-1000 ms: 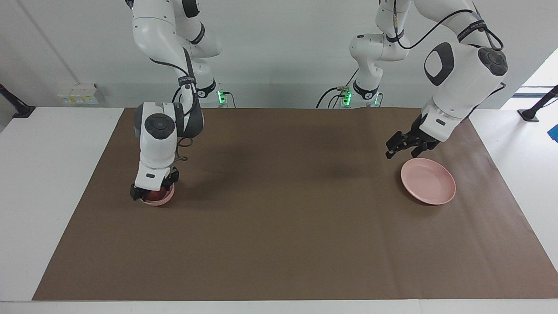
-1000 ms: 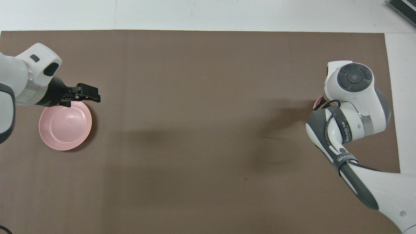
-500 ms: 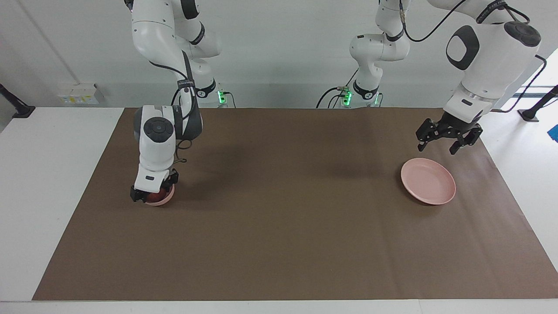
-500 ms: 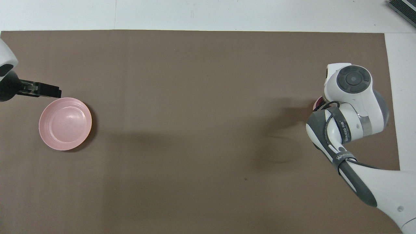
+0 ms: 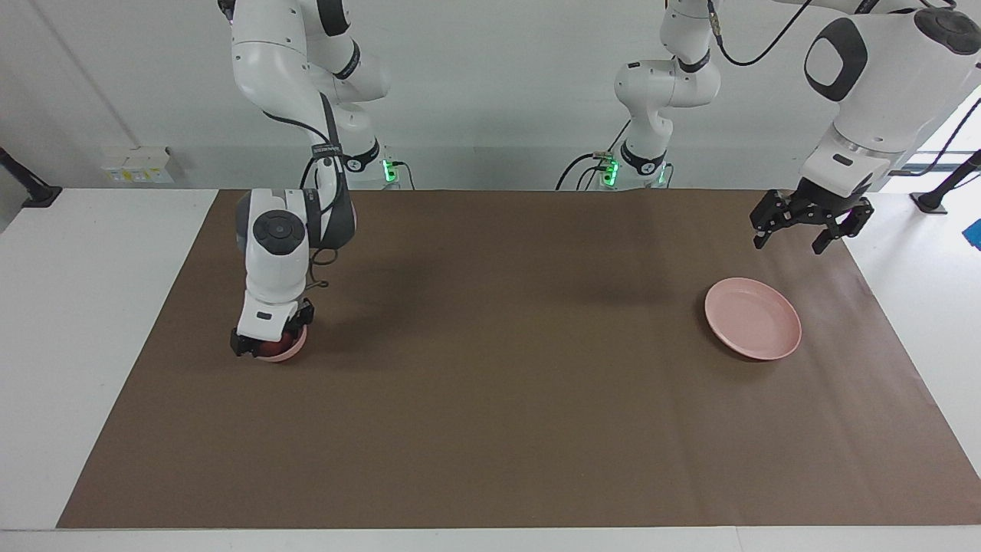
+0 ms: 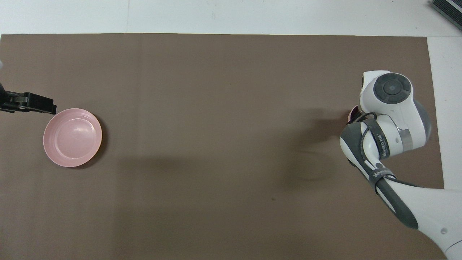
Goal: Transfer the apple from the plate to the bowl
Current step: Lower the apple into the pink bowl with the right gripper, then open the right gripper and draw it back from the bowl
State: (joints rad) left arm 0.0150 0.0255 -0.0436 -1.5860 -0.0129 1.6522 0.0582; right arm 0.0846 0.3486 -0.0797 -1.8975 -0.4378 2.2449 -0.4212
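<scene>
Right gripper is down at the small pink bowl at the right arm's end of the brown mat, fingers straddling the bowl's rim; whether the jaws are spread or pinching can't be made out, wrist housing blocks it. Dark red apple sits inside the bowl, directly between the right fingers, only a sliver of it showing under the wrist; contact with the fingers can't be told. In the overhead view the right wrist covers nearly all of the bowl, just a bit of rim peeking out. Left gripper hangs in the air, jaws spread wide with nothing between them, over the mat's edge at the left arm's end. Pale pink plate lies flat on the mat below the left jaws and off to the side, clear of them.
</scene>
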